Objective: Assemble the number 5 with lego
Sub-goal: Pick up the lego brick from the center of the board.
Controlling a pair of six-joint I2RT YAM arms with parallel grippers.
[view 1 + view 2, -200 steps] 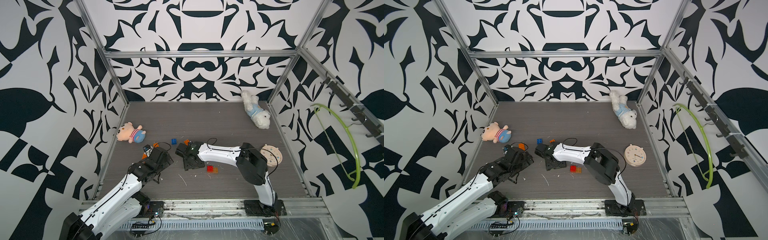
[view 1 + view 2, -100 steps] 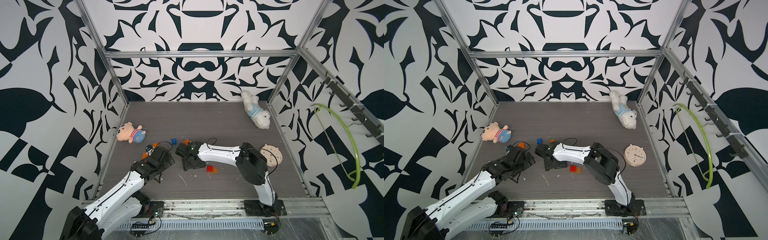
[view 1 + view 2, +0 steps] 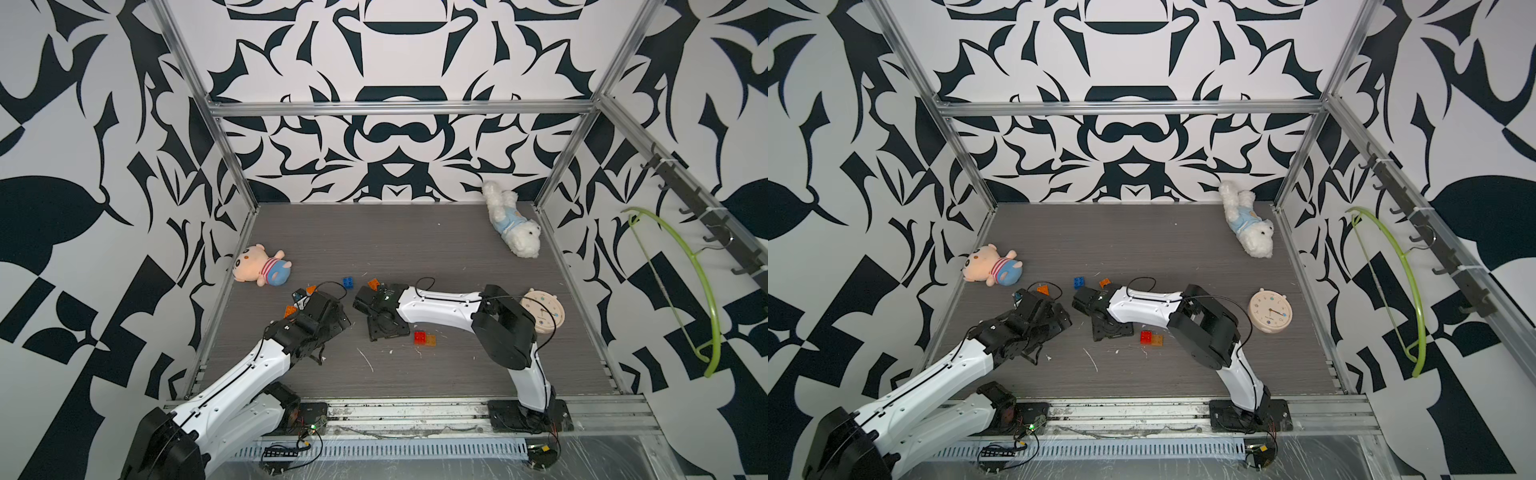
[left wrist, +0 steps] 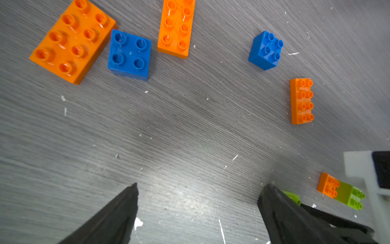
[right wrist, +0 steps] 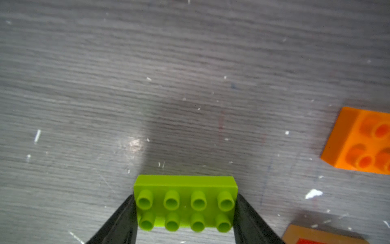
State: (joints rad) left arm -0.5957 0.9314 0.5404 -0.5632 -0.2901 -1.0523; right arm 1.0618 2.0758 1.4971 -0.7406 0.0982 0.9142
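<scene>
Between black-and-white patterned walls (image 3: 395,158), a scuffed grey tabletop (image 3: 395,241) carries lego (image 3: 348,283).

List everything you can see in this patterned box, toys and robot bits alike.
orange bricks: four, orange, scattered left of centre on the tabletop
blue bricks: two, blue, among the orange ones
lime green brick: one, lime, gripped by its ends; more lime shows nearby
red brick: one, red, front centre, touching a see-through orange brick
plush doll: one, peach, left edge
plush dog: one, white, back right corner
clock: one, cream, right side
hanger: one, green, right wall
left hand: one, black fingers, open, empty
right hand: one, black fingers, closed on the lime green brick
</scene>
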